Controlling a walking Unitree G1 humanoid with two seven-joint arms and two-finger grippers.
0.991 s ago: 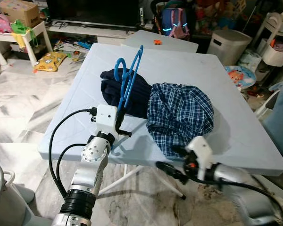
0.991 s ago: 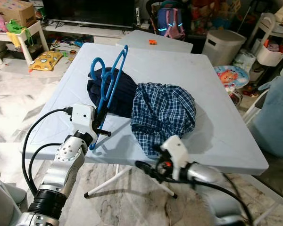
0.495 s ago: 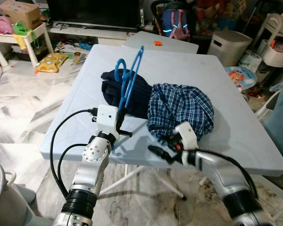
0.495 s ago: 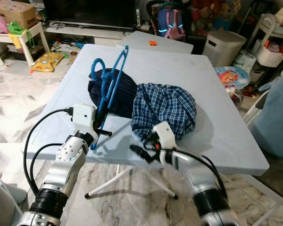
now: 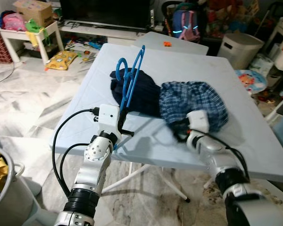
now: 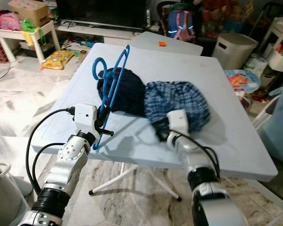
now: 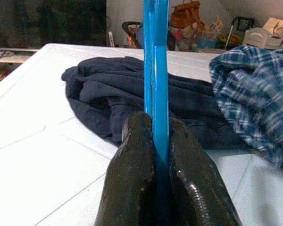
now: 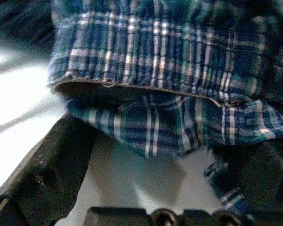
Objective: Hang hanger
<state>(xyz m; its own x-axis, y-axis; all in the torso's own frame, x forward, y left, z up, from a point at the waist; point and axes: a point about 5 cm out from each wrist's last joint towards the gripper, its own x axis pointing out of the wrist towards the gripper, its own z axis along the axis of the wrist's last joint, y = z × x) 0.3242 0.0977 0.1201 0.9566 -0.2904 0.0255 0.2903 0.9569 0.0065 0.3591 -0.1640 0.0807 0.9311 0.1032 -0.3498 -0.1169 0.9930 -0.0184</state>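
A blue plastic hanger (image 5: pixel 132 77) stands upright over the near left part of the pale blue table (image 5: pixel 254 141), with my left gripper (image 5: pixel 120 128) shut on its lower bar. In the left wrist view the two fingers (image 7: pixel 137 155) pinch the blue bar (image 7: pixel 155 56). A navy garment (image 5: pixel 137 89) lies bunched behind it. A blue plaid garment (image 5: pixel 193 96) lies beside it to the right. My right gripper (image 5: pixel 180 134) rests at the plaid garment's near edge. In the right wrist view its fingers (image 8: pixel 52 174) are spread open, with the plaid hem (image 8: pixel 146 122) between them.
A second table (image 5: pixel 179 44) stands behind this one. A white bin (image 5: pixel 243 47), a backpack (image 5: pixel 186 26) and toy clutter line the far wall. A grey bucket (image 5: pixel 2 188) is at my near left. A table leg frame (image 5: pixel 146 174) crosses under the front edge.
My right arm has reached forward from the table's front edge to the plaid garment's near edge. The left gripper still holds the hanger upright. The camera has shifted slightly.
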